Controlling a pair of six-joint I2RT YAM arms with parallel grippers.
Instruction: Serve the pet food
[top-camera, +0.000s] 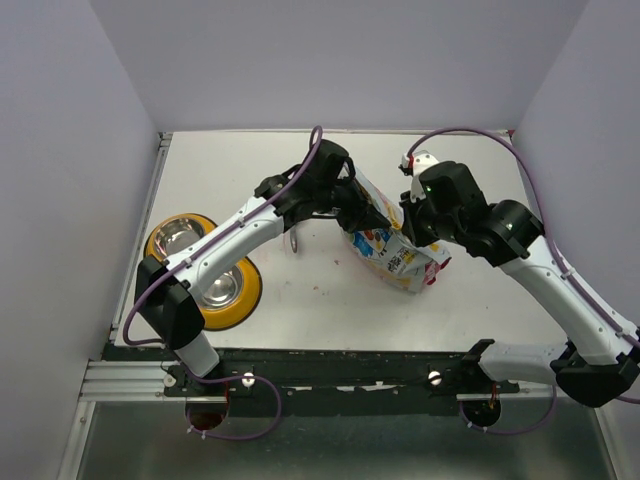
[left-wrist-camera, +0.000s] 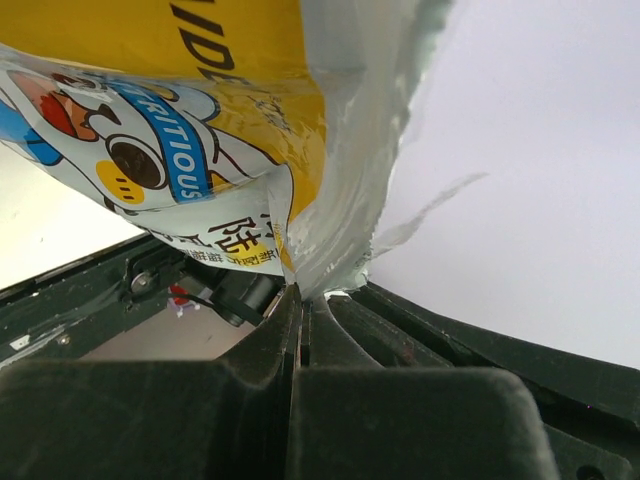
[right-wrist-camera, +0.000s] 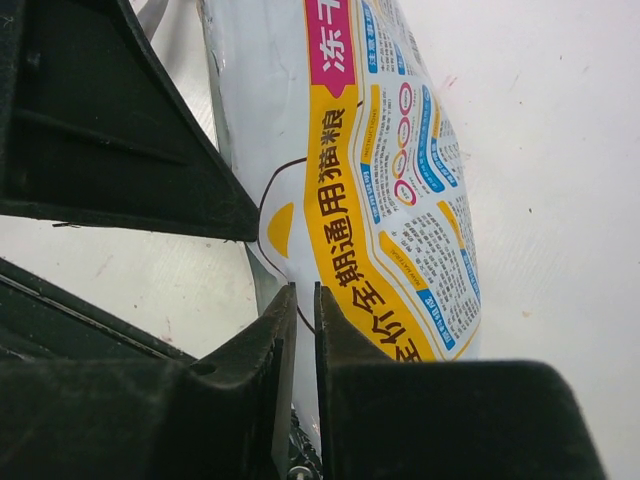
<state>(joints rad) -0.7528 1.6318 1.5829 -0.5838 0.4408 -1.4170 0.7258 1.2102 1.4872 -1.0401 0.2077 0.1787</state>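
The yellow-white printed pet-food bag sits between your arms. The left gripper clamps its torn edge. You cannot tell whether the right gripper is gripping it.

We're looking down on a white tabletop, evenly lit and lightly scuffed. It's boxed in by plain pale lavender panels: the back wall along its far edge, the left wall and right wall along its sides. Across the near edge runs a black bar, with an aluminium rail at the near-left corner.
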